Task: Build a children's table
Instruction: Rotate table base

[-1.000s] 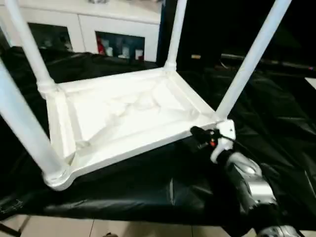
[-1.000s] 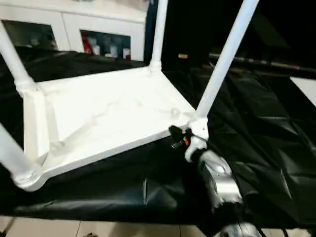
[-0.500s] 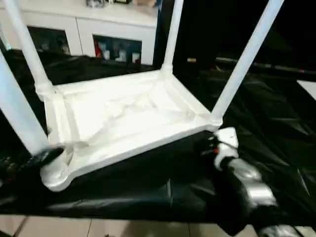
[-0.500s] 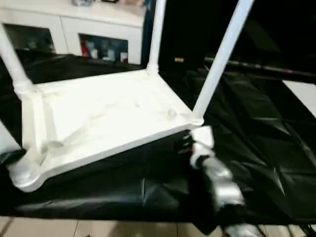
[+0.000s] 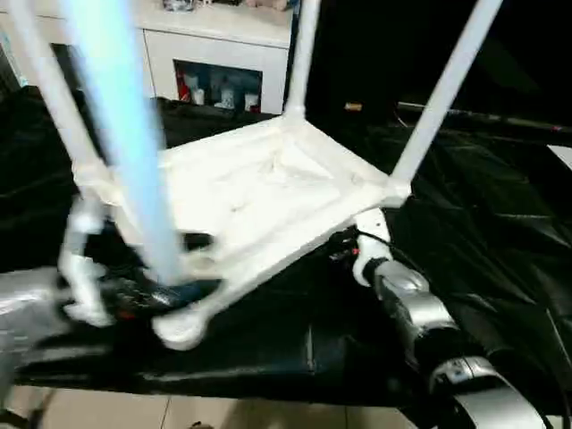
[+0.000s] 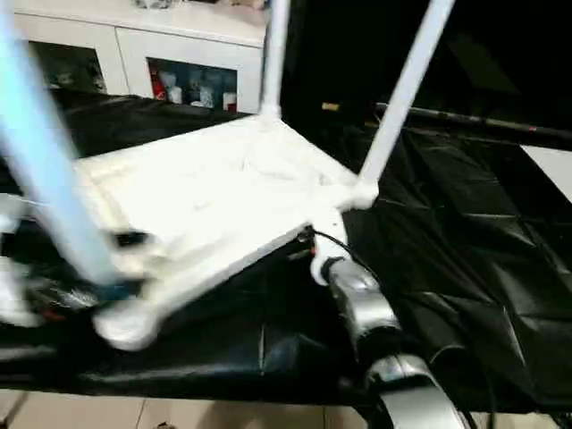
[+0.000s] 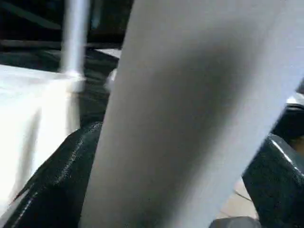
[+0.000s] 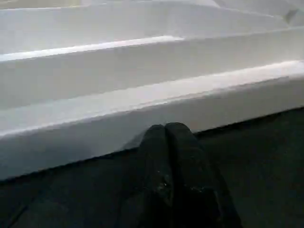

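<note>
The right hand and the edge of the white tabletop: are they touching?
Touching. In the right wrist view, the right hand, its fingers shut, presses its tip against the lower side edge of the tabletop, with no gap visible.

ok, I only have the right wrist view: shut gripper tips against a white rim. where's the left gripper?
Observer: The left gripper is open, with the near-left leg between its fingers, low down by the corner socket.
Operator: how many legs are up?
Observer: Four, rising from the corners of the upturned tabletop. I cannot tell how well they are seated.
Operator: what's it sitting on?
Observer: A black-draped table, with a white cabinet behind it.
</note>
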Controlling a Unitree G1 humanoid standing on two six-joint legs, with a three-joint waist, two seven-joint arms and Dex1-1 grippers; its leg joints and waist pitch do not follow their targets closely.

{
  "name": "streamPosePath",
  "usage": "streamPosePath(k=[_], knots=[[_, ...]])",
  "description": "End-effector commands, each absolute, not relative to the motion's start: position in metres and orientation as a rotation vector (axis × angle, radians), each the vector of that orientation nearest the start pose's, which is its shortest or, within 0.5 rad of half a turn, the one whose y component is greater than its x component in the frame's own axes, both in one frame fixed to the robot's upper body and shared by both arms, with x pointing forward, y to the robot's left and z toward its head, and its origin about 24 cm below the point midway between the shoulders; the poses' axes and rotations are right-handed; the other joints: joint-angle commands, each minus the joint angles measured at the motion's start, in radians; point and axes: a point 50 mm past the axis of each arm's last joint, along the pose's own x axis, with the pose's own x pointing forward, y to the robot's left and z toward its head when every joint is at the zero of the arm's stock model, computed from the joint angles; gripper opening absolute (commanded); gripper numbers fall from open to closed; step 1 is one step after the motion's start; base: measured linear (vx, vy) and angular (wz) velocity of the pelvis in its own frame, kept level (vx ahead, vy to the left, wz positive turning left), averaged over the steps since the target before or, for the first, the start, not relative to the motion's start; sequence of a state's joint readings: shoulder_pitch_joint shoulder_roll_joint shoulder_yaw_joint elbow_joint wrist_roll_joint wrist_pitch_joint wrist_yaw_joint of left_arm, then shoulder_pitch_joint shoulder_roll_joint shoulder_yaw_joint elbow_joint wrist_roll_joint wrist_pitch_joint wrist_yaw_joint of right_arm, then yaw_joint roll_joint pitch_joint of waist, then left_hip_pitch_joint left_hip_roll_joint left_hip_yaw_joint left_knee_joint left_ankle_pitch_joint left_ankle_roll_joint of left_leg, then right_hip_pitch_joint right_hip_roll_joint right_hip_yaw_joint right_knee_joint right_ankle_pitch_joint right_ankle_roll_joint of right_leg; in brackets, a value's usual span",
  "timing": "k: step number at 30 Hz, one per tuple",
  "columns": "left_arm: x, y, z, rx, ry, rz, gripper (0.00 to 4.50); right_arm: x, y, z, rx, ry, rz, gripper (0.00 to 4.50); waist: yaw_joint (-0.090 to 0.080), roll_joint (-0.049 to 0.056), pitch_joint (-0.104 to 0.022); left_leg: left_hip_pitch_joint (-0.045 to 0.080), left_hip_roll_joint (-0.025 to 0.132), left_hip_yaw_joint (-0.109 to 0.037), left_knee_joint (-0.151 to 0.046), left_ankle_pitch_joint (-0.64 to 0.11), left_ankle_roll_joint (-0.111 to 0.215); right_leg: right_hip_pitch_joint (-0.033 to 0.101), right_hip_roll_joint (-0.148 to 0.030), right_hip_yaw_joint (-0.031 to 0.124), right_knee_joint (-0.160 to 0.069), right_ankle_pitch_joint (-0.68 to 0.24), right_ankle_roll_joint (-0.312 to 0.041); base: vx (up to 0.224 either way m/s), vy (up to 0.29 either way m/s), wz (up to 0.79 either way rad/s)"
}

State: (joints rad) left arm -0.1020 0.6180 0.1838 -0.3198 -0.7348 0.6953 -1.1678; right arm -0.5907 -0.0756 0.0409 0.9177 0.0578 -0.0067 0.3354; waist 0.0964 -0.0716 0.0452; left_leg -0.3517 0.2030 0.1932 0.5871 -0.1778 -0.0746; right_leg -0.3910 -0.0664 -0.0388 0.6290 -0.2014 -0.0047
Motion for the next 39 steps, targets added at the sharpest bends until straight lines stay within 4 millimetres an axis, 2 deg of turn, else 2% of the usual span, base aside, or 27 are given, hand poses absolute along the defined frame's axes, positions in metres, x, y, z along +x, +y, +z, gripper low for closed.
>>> streamPosePath(k=[1, 2, 3, 4, 5, 7, 8, 9, 10, 12, 14, 18, 19, 20, 22, 24, 26, 27, 29, 30, 33, 34, 37, 39], knots=[[0.228, 0.18, 0.138, -0.167, 0.164, -1.344, 4.5, 0.34, -0.104, 0.008, -0.059, 0.337, 0.495, 0.05, -0.005, 0.029, -0.045, 0.015, 0.023, -0.016, -0.084, -0.358, -0.083, 0.02, -0.056, 0.042, -0.078, -0.264, -0.145, 0.0, 0.0, 0.0], [0.231, 0.175, 0.139, -0.164, 0.156, -1.363, 4.5, 0.34, -0.101, 0.009, -0.057, 0.333, 0.509, 0.05, -0.004, 0.031, -0.047, 0.017, 0.023, -0.016, -0.082, -0.349, -0.084, 0.02, -0.057, 0.043, -0.077, -0.256, -0.147, 0.0, 0.0, 0.0], [0.232, 0.172, 0.139, -0.161, 0.153, -1.372, 4.5, 0.341, -0.099, 0.009, -0.057, 0.33, 0.515, 0.05, -0.008, 0.03, -0.047, 0.013, 0.023, -0.017, -0.083, -0.343, -0.085, 0.023, -0.057, 0.042, -0.076, -0.256, -0.147, 0.0, 0.0, 0.0], [0.235, 0.167, 0.139, -0.155, 0.147, -1.385, 4.5, 0.341, -0.096, 0.01, -0.052, 0.326, 0.525, 0.05, -0.009, 0.03, -0.048, 0.014, 0.023, -0.016, -0.081, -0.341, -0.084, 0.022, -0.058, 0.043, -0.076, -0.253, -0.148, 0.0, 0.0, 0.0], [0.237, 0.162, 0.139, -0.156, 0.143, -1.405, 4.5, 0.342, -0.093, 0.011, -0.045, 0.322, 0.538, 0.05, -0.013, 0.026, -0.049, 0.008, 0.023, -0.018, -0.082, -0.329, -0.082, 0.027, -0.058, 0.042, -0.074, -0.251, -0.148, 0.0, 0.0, 0.0], [0.246, 0.142, 0.139, -0.157, 0.124, -1.463, 4.5, 0.341, -0.083, 0.012, -0.04, 0.317, 0.584, 0.05, -0.015, 0.027, -0.052, 0.007, 0.023, -0.015, -0.079, -0.29, -0.077, 0.027, -0.057, 0.043, -0.072, -0.203, -0.154, 0.0, 0.0, 0.0], [0.248, 0.135, 0.14, -0.157, 0.118, -1.486, 4.5, 0.341, -0.08, 0.012, -0.042, 0.316, 0.599, 0.05, -0.012, 0.028, -0.054, 0.011, 0.023, -0.012, -0.075, -0.275, -0.076, 0.026, -0.056, 0.043, -0.07, -0.182, -0.159, 0.0, 0.0, 0.0], [0.253, 0.121, 0.139, -0.149, 0.106, -1.522, 4.5, 0.339, -0.074, 0.012, -0.042, 0.318, 0.625, 0.05, -0.011, 0.028, -0.054, 0.005, 0.023, -0.011, -0.075, -0.257, -0.073, 0.03, -0.056, 0.043, -0.069, -0.159, -0.162, 0.0, 0.0, 0.0], [0.253, 0.121, 0.139, -0.149, 0.106, -1.522, 4.5, 0.339, -0.074, 0.012, -0.042, 0.318, 0.625, 0.05, -0.01, 0.026, -0.055, 0.006, 0.022, -0.011, -0.074, -0.247, -0.073, 0.03, -0.055, 0.043, -0.067, -0.144, -0.164, 0.0, 0.0, 0.0], [0.258, 0.103, 0.138, -0.142, 0.101, -1.575, 4.5, 0.338, -0.069, 0.013, -0.037, 0.313, 0.656, 0.05, -0.014, 0.027, -0.058, 0.002, 0.022, -0.013, -0.073, -0.225, -0.072, 0.036, -0.056, 0.042, -0.063, -0.117, -0.167, 0.0, 0.0, 0.0], [0.26, 0.094, 0.138, -0.137, 0.095, -1.595, 4.5, 0.338, -0.067, 0.013, -0.034, 0.312, 0.666, 0.05, -0.023, 0.023, -0.058, 0.0, 0.021, -0.012, -0.072, -0.222, -0.064, 0.039, -0.057, 0.042, -0.063, -0.103, -0.18, 0.0, 0.0, 0.0], [0.266, 0.072, 0.135, -0.113, 0.075, -1.639, 4.5, 0.337, -0.065, 0.012, -0.029, 0.312, 0.687, 0.05, -0.031, 0.026, -0.057, 0.0, 0.022, -0.012, -0.07, -0.223, -0.053, 0.039, -0.056, 0.042, -0.067, -0.103, -0.194, 0.0, 0.0, 0.0], [0.269, 0.069, 0.135, -0.105, 0.066, -1.629, 4.5, 0.336, -0.065, 0.012, -0.033, 0.311, 0.691, 0.05, -0.032, 0.032, -0.057, 0.002, 0.023, -0.013, -0.07, -0.226, -0.052, 0.038, -0.056, 0.042, -0.067, -0.104, -0.196, 0.0, 0.0, 0.0], [0.275, 0.062, 0.134, -0.081, 0.044, -1.6, 4.5, 0.336, -0.065, 0.012, -0.034, 0.308, 0.691, 0.05, -0.033, 0.032, -0.057, 0.001, 0.023, -0.012, -0.07, -0.229, -0.047, 0.039, -0.056, 0.042, -0.068, -0.103, -0.203, 0.0, 0.0, 0.0], [0.279, 0.06, 0.133, -0.064, 0.037, -1.576, 4.5, 0.337, -0.065, 0.012, -0.034, 0.306, 0.683, 0.05, -0.033, 0.028, -0.056, 0.002, 0.023, -0.012, -0.069, -0.236, -0.042, 0.039, -0.056, 0.042, -0.071, -0.11, -0.205, 0.0, 0.0, 0.0], [0.29, 0.058, 0.127, -0.006, 0.05, -1.498, 4.5, 0.34, -0.069, 0.014, -0.054, 0.299, 0.643, 0.05, -0.032, 0.033, -0.057, 0.004, 0.023, -0.013, -0.069, -0.234, -0.04, 0.038, -0.057, 0.042, -0.07, -0.114, -0.208, 0.0, 0.0, 0.0], [0.3, 0.06, 0.121, 0.06, 0.075, -1.409, 4.5, 0.344, -0.076, 0.015, -0.069, 0.293, 0.594, 0.05, -0.033, 0.031, -0.055, 0.006, 0.024, -0.012, -0.068, -0.236, -0.038, 0.037, -0.056, 0.042, -0.073, -0.122, -0.21, 0.0, 0.0, 0.0], [0.302, 0.062, 0.119, 0.082, 0.083, -1.384, 4.5, 0.345, -0.079, 0.016, -0.07, 0.29, 0.576, 0.05, -0.033, 0.031, -0.054, 0.002, 0.025, -0.013, -0.069, -0.234, -0.037, 0.04, -0.058, 0.041, -0.071, -0.129, -0.207, 0.0, 0.0, 0.0], [0.311, 0.073, 0.112, 0.16, 0.118, -1.301, 4.5, 0.35, -0.093, 0.021, -0.061, 0.272, 0.53, 0.05, -0.034, 0.031, -0.055, 0.002, 0.023, -0.013, -0.067, -0.23, -0.034, 0.04, -0.058, 0.042, -0.073, -0.139, -0.199, 0.0, 0.0, 0.0], [0.311, 0.073, 0.112, 0.16, 0.118, -1.301, 4.5, 0.35, -0.093, 0.021, -0.061, 0.272, 0.53, 0.05, -0.033, 0.031, -0.055, 0.003, 0.023, -0.012, -0.066, -0.228, -0.029, 0.039, -0.058, 0.042, -0.073, -0.139, -0.199, 0.0, 0.0, 0.0], [0.313, 0.086, 0.107, 0.193, 0.127, -1.26, 4.5, 0.353, -0.111, 0.025, -0.057, 0.256, 0.502, 0.05, -0.029, 0.033, -0.054, 0.004, 0.024, -0.012, -0.066, -0.225, -0.026, 0.037, -0.058, 0.041, -0.073, -0.148, -0.201, 0.0, 0.0, 0.0], [0.313, 0.093, 0.103, 0.196, 0.135, -1.244, 4.5, 0.354, -0.122, 0.027, -0.058, 0.249, 0.496, 0.05, -0.027, 0.032, -0.055, 0.003, 0.024, -0.011, -0.065, -0.218, -0.025, 0.038, -0.058, 0.041, -0.072, -0.139, -0.204, 0.0, 0.0, 0.0], [0.312, 0.099, 0.1, 0.201, 0.146, -1.242, 4.5, 0.353, -0.132, 0.028, -0.062, 0.244, 0.5, 0.05, -0.023, 0.034, -0.057, 0.003, 0.025, -0.011, -0.064, -0.198, -0.018, 0.039, -0.056, 0.04, -0.067, -0.093, -0.214, 0.0, 0.0, 0.0], [0.303, 0.105, 0.095, 0.177, 0.169, -1.288, 4.5, 0.349, -0.154, 0.03, -0.085, 0.242, 0.528, 0.05, -0.02, 0.03, -0.058, -0.001, 0.025, -0.009, -0.061, -0.178, -0.004, 0.042, -0.057, 0.04, -0.064, -0.058, -0.222, 0.0, 0.0, 0.0]])
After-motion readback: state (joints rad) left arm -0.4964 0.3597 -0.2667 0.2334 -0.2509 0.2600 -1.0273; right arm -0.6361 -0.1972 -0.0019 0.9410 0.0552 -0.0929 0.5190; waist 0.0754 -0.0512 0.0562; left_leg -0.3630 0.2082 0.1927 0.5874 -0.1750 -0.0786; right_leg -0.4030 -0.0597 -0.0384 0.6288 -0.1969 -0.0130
